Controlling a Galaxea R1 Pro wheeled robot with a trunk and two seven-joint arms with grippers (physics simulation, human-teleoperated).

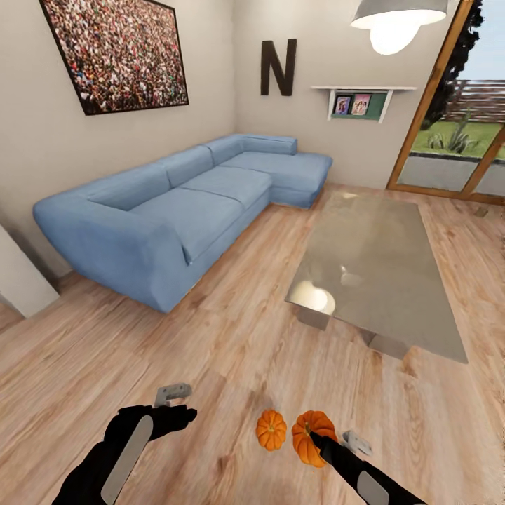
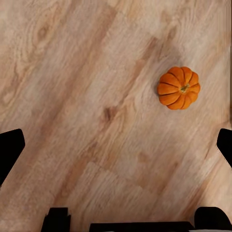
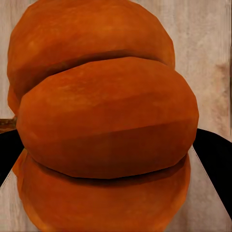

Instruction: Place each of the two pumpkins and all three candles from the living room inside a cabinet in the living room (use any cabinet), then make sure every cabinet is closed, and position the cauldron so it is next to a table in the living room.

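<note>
Two orange ribbed pumpkins show low in the head view. The smaller-looking pumpkin (image 1: 271, 429) lies on the wood floor; in the left wrist view this pumpkin (image 2: 179, 88) sits alone ahead of the fingers. My left gripper (image 1: 175, 405) hangs open above the floor to its left, holding nothing. My right gripper (image 1: 328, 443) is shut on the other pumpkin (image 1: 312, 431), whose orange body (image 3: 104, 121) bulges between the dark fingers (image 3: 9, 150). The candles, the cabinet and the cauldron are out of view.
A glass-topped coffee table (image 1: 393, 294) stands ahead to the right. A long blue corner sofa (image 1: 189, 203) runs along the left wall. Glass patio doors (image 1: 456, 140) are at the far right. Bare wood floor (image 1: 231, 330) lies between sofa and table.
</note>
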